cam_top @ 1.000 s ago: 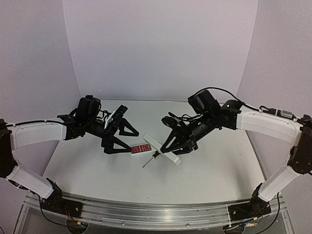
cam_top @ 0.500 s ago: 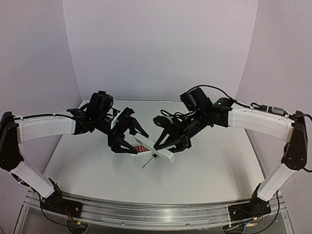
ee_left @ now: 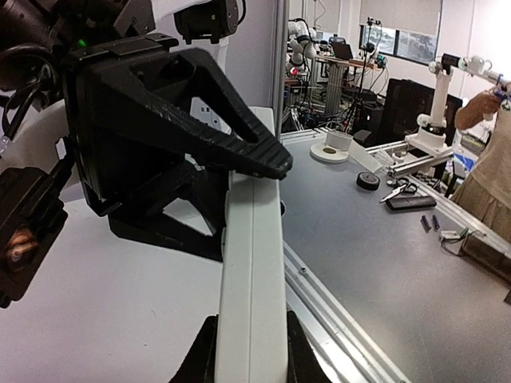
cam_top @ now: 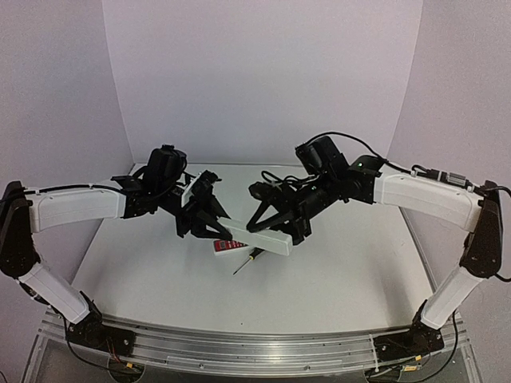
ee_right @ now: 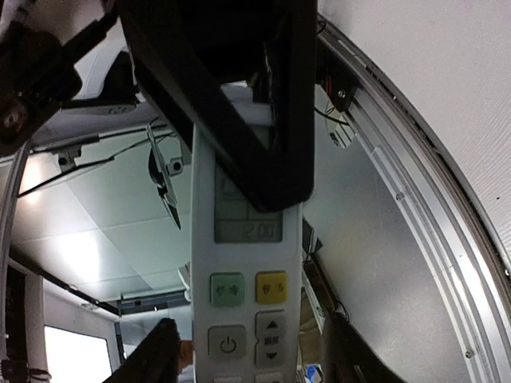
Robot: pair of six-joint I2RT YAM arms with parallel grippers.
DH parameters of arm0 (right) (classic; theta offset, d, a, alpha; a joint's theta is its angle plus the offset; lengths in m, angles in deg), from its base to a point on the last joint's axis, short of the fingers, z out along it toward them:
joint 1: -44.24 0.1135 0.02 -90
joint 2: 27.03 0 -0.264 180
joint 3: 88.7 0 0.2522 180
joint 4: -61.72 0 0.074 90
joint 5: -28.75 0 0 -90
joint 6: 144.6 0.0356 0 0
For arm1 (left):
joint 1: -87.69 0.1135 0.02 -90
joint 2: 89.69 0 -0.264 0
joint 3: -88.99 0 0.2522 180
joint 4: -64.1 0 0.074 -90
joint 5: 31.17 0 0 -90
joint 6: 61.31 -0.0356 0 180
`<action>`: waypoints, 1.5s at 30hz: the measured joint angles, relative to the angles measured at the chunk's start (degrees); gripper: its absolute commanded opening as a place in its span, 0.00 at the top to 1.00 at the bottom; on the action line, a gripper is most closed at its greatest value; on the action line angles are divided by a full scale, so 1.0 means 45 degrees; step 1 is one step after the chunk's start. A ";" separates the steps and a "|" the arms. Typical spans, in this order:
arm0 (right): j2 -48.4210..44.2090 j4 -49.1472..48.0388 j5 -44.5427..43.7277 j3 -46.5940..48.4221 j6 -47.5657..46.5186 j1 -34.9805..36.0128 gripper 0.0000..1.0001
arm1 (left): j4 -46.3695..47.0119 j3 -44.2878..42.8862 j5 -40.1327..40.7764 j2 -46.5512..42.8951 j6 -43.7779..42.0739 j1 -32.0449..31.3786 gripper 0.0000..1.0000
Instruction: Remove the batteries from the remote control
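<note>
Clamped tight in the left pincer point(ee_left: 250, 351) at one end; flanked farther along by the right pincer point(ee_right: 255, 359), jaws parted and clear of its sides: white remote control point(cam_top: 255, 237), aloft over the tabletop point(cam_top: 343, 271), above a red remote point(cam_top: 227, 245) and screwdriver point(cam_top: 246, 262). No batteries in sight; unloading seemingly yet to begin.

At bottom centre of the right wrist view, the remote control point(ee_right: 246, 271) ran off the lower edge (its button labels were too blurred to read). At centre of the top view it hid part of the red remote point(cam_top: 226, 245).
</note>
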 measured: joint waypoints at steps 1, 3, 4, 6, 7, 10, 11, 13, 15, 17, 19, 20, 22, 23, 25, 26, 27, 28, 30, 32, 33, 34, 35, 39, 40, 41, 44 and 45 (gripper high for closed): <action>-0.0012 -0.0049 -0.0333 0.0003 -0.0037 -0.0051 0.18 | 0.0199 0.0054 0.0084 -0.0002 0.0537 -0.0008 1.00; -0.0105 -0.0141 -0.1048 -0.0030 -0.0174 -0.0198 0.16 | 0.0825 0.0296 0.0321 -0.0036 0.1778 -0.0038 1.00; -0.0309 -0.0183 -0.1537 -0.0195 -0.0291 -0.0332 0.16 | 0.1495 0.0689 0.0616 -0.0153 0.2786 -0.0040 1.00; -0.1122 -0.0230 -0.2872 -0.0844 -0.0622 -0.0759 0.15 | 0.2791 0.1693 0.1373 -0.0469 0.4868 -0.0040 1.00; -0.1668 -0.0232 -0.3582 -0.1264 -0.0830 -0.0960 0.15 | 0.3291 0.2225 0.1861 -0.0641 0.5881 -0.0040 1.00; -0.3496 -0.0198 -0.5656 -0.2516 -0.1485 -0.1407 0.15 | 0.4151 0.3309 0.3165 -0.0906 0.8474 -0.0040 1.00; -0.4055 -0.0214 -0.6280 -0.2865 -0.1701 -0.1442 0.14 | 0.4468 0.3611 0.3533 -0.0937 0.9332 -0.0040 1.00; -0.4905 -0.0254 -0.7229 -0.3423 -0.2062 -0.1410 0.15 | 0.5231 0.4276 0.4099 -0.1000 1.1056 -0.0040 1.00; -0.5288 -0.0396 -0.7721 -0.3832 -0.2272 -0.1395 0.15 | 0.5994 0.4919 0.4497 -0.1020 1.2593 -0.0032 1.00; -0.5193 -0.0692 -0.7921 -0.4156 -0.2300 -0.1321 0.15 | 0.6616 0.5416 0.4729 -0.1020 1.3911 -0.0040 1.00; -0.4831 -0.0942 -0.8163 -0.4383 -0.2328 -0.1192 0.15 | 0.7106 0.5714 0.4920 -0.1015 1.4972 -0.0061 1.00; -0.4568 -0.1008 -0.8335 -0.4439 -0.2362 -0.1058 0.15 | 0.7304 0.5763 0.4999 -0.1015 1.5392 -0.0083 1.00; -0.4018 -0.1110 -0.8656 -0.4477 -0.2449 -0.0713 0.15 | 0.7615 0.5780 0.5162 -0.1015 1.5962 -0.0140 1.00; -0.3772 -0.1183 -0.8838 -0.4478 -0.2507 -0.0543 0.15 | 0.7646 0.5779 0.5250 -0.1015 1.6097 -0.0165 1.00; -0.3316 -0.1331 -0.9143 -0.4477 -0.2602 -0.0253 0.17 | 0.7626 0.5775 0.5443 -0.1015 1.6385 -0.0224 1.00; -0.3116 -0.1440 -0.9247 -0.4473 -0.2625 -0.0131 0.17 | 0.7621 0.5775 0.5543 -0.1015 1.6480 -0.0247 1.00; -0.2949 -0.1538 -0.9335 -0.4469 -0.2646 -0.0029 0.18 | 0.7618 0.5775 0.5620 -0.1018 1.6570 -0.0259 1.00; -0.2793 -0.1646 -0.9413 -0.4465 -0.2657 0.0055 0.19 | 0.7611 0.5773 0.5685 -0.1020 1.6648 -0.0265 1.00; -0.2574 -0.1864 -0.9511 -0.4458 -0.2660 0.0154 0.21 | 0.7587 0.5770 0.5831 -0.1020 1.6729 -0.0268 1.00; -0.2426 -0.2089 -0.9553 -0.4437 -0.2660 0.0186 0.22 | 0.7583 0.5770 0.5962 -0.1025 1.6809 -0.0268 1.00; -0.2348 -0.2191 -0.9575 -0.4393 -0.2660 0.0220 0.23 | 0.7585 0.5770 0.5992 -0.1025 1.6854 -0.0265 1.00; -0.2268 -0.2292 -0.9597 -0.4341 -0.2658 0.0245 0.23 | 0.7591 0.5770 0.6010 -0.1025 1.6905 -0.0265 1.00; -0.2190 -0.2389 -0.9621 -0.4284 -0.2657 0.0255 0.23 | 0.7598 0.5770 0.6016 -0.1025 1.6962 -0.0271 1.00; -0.1896 -0.2640 -0.9817 -0.4082 -0.2668 0.0313 0.27 | 0.7606 0.5770 0.6002 -0.1025 1.7050 -0.0314 1.00; -0.1843 -0.2693 -0.9862 -0.4064 -0.2673 0.0317 0.30 | 0.7606 0.5770 0.5983 -0.1031 1.7053 -0.0323 1.00; -0.1799 -0.2731 -0.9907 -0.4051 -0.2685 0.0319 0.34 | 0.7606 0.5770 0.5968 -0.1041 1.7055 -0.0329 1.00; -0.1727 -0.2784 -1.0046 -0.4024 -0.2701 0.0319 0.48 | 0.7603 0.5770 0.5963 -0.1110 1.7073 -0.0336 1.00; -0.1713 -0.2828 -1.0067 -0.4001 -0.2731 0.0319 0.55 | 0.7585 0.5770 0.5990 -0.1132 1.7106 -0.0335 1.00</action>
